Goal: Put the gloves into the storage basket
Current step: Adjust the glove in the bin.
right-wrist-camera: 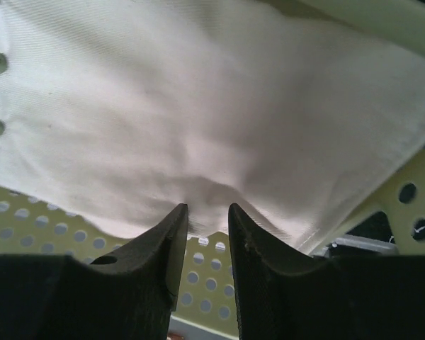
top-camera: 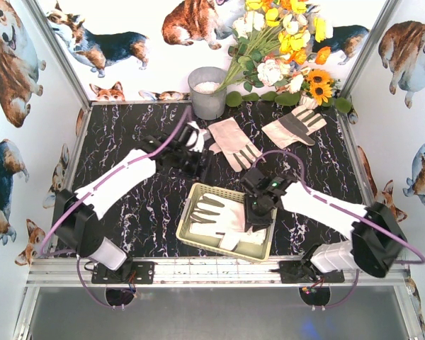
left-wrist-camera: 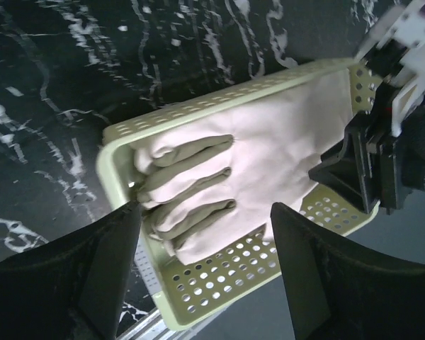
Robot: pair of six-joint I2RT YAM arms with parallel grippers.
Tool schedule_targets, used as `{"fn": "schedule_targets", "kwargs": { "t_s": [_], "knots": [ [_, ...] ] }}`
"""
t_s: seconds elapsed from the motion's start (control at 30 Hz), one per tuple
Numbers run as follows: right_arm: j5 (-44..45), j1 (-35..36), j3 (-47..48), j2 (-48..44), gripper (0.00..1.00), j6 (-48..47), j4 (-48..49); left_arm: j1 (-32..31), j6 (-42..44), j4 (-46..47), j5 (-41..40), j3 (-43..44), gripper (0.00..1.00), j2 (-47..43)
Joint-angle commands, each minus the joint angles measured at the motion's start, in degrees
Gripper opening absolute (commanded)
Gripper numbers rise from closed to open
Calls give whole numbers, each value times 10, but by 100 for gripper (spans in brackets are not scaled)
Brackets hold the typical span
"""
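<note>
Black marble table (top-camera: 127, 149) with corgi walls (top-camera: 14, 64) holds the yellow basket (top-camera: 190, 237), one white glove (top-camera: 216, 212) flat inside and more gloves (top-camera: 234, 142) behind it, the left gripper (left-wrist-camera: 205, 234) spread wide, the right gripper (right-wrist-camera: 207, 212) nearly together at that glove's edge, and I cannot tell if it pinches

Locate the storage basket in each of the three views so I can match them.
Top external: storage basket at lower centre.
Left wrist: fills the centre, lying diagonally.
Right wrist: perforated floor at lower left and right.
Shared landmark: the glove lying in it.
</note>
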Motion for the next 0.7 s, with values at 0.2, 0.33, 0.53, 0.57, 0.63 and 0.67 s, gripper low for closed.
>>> {"fn": "schedule_targets", "kwargs": {
  "t_s": [0.2,0.33,0.53,0.57,0.63,0.67],
  "knots": [
    [-7,17,22,29,42,-39,42,89,-44,42,-32,-43,73,-76],
    [-2,17,66,-3,49,-54,19,101,-62,73,-36,-35,73,-65],
    [68,9,142,-49,58,-75,-22,115,-108,147,-22,-17,73,-7],
    [77,2,151,-56,60,-82,-23,117,-116,158,-18,-12,72,7],
    [80,-23,166,-65,62,-93,-19,120,-129,176,-13,0,72,37],
    [75,-42,172,-69,63,-97,-15,122,-134,184,-14,8,71,51]
  ]
}}
